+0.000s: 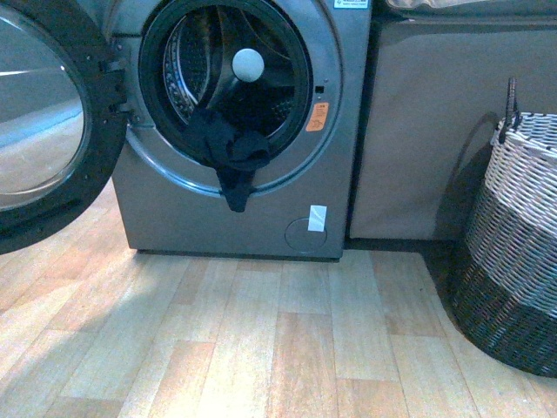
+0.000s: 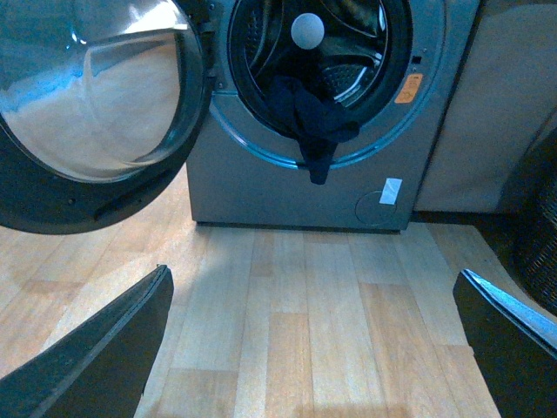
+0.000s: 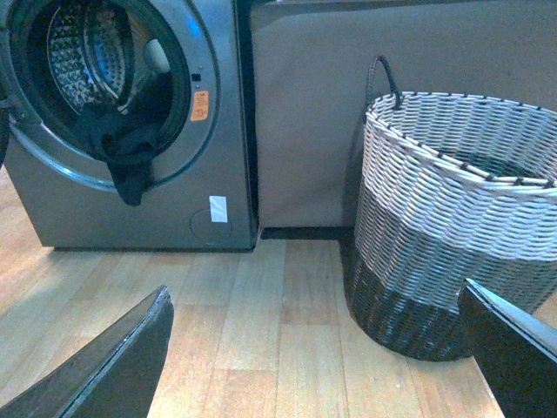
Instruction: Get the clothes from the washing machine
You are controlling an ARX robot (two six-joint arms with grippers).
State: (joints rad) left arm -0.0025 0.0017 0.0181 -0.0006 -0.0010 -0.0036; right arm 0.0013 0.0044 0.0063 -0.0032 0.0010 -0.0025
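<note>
The grey washing machine [image 1: 261, 222] stands ahead with its round door [image 1: 48, 113] swung open to the left. Dark navy clothes [image 1: 228, 152] hang limp over the lower lip of the drum mouth, one end drooping down the front panel. They also show in the left wrist view, clothes [image 2: 309, 122], and in the right wrist view, clothes [image 3: 126, 152]. My left gripper [image 2: 313, 348] is open above bare floor, well short of the machine. My right gripper [image 3: 318, 353] is open too, low over the floor near the basket. Neither arm shows in the front view.
A white ball [image 1: 248, 64] sits inside the drum. A two-tone wicker basket [image 1: 522, 252] stands on the right, beside a grey cabinet front [image 1: 426, 122]. Wooden floor [image 1: 261, 348] stretches between me and the machine. The open door juts out at the left.
</note>
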